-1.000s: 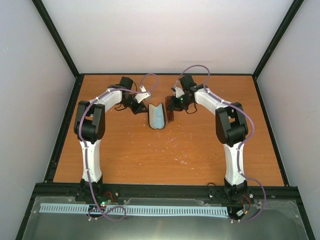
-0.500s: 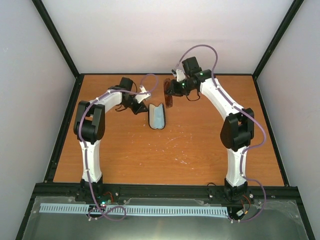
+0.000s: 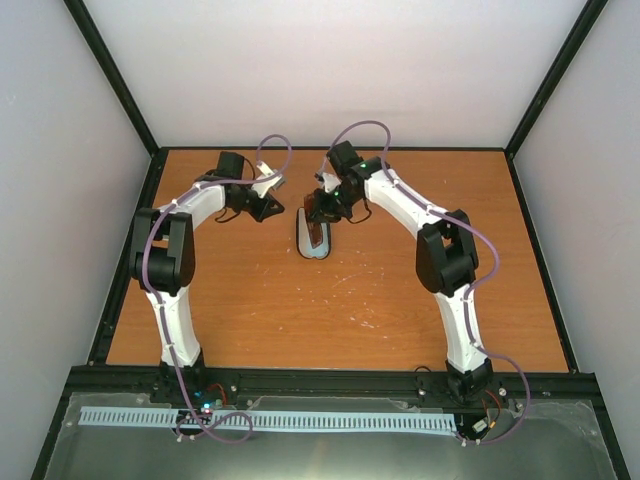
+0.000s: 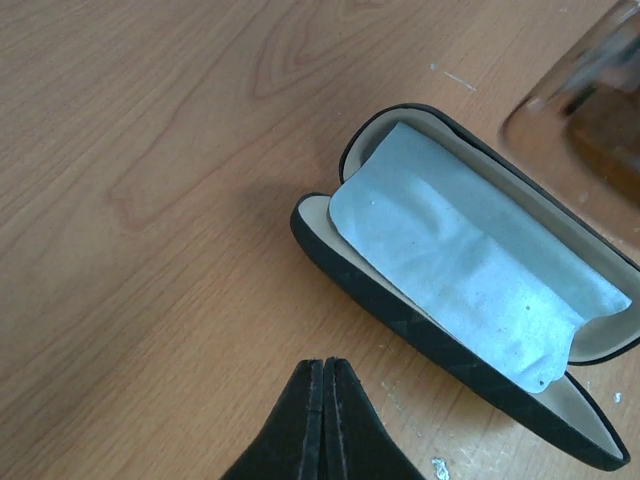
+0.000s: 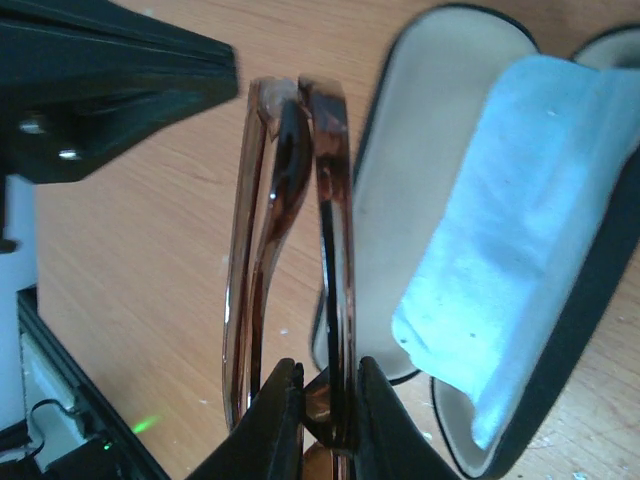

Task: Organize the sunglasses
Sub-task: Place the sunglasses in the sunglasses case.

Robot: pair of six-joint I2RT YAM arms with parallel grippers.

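Blurred brown sunglasses [image 4: 588, 110] cut off by the left wrist view's right edge, only the left gripper [image 4: 323, 415] tips inside the bottom edge, case [image 5: 420, 200] cropped at right, lining partly under cloth [image 5: 520, 210]

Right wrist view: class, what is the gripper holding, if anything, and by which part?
The right gripper pinches the folded sunglasses by the front frame, near the middle.
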